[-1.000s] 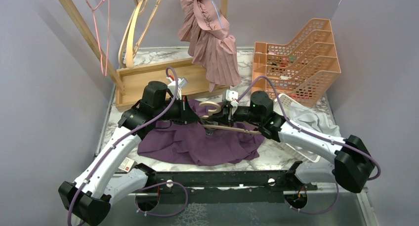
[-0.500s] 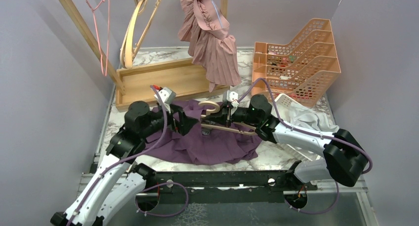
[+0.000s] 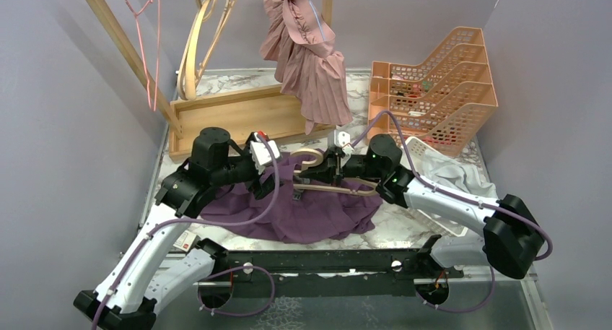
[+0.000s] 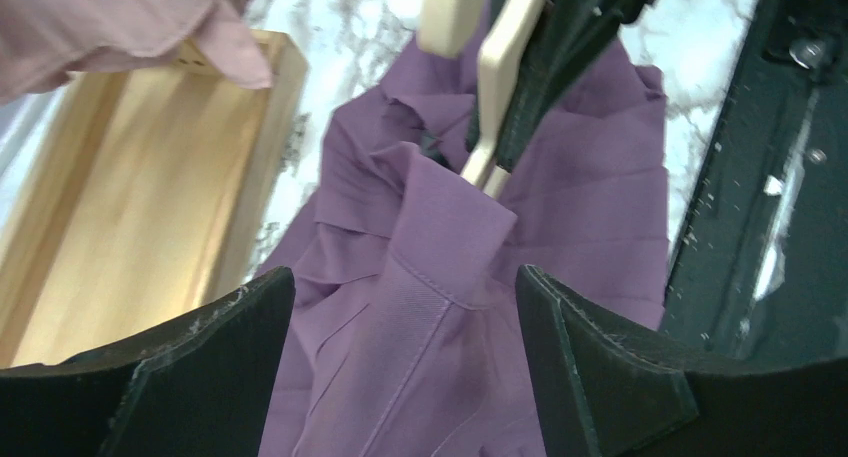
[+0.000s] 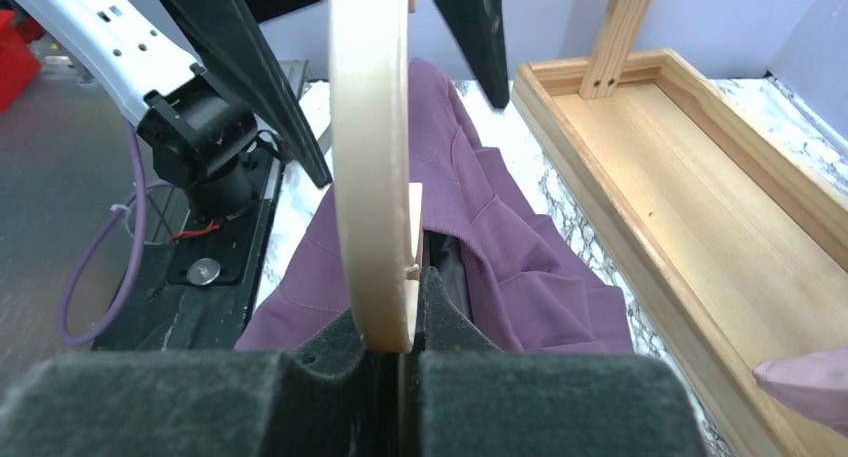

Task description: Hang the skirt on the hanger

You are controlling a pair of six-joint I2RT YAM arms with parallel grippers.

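Note:
The purple skirt (image 3: 303, 213) lies crumpled on the marble table between the arms. A pale wooden hanger (image 3: 312, 159) lies over its upper edge, and my right gripper (image 3: 325, 174) is shut on it. In the right wrist view the curved hanger (image 5: 372, 127) rises from the pinched jaws of the right gripper (image 5: 412, 307), with the skirt (image 5: 520, 277) beneath. My left gripper (image 3: 278, 180) is open just left of the hanger. In the left wrist view the left gripper (image 4: 405, 277) straddles a raised fold of the skirt's waistband (image 4: 440, 247) without touching it, with the hanger (image 4: 500, 57) beyond.
A wooden rack with a tray base (image 3: 238, 117) stands at the back, carrying a pink pleated skirt (image 3: 310, 63), a pink wire hanger (image 3: 148, 48) and spare wooden hangers (image 3: 198, 48). Stacked orange baskets (image 3: 433, 84) and a white basket of cloth (image 3: 447, 172) fill the right side.
The left gripper, shut at the skirt beside the hanger a second ago, has opened, drawn back, and now hovers over the waistband. The right gripper still holds the hanger, barely moved.

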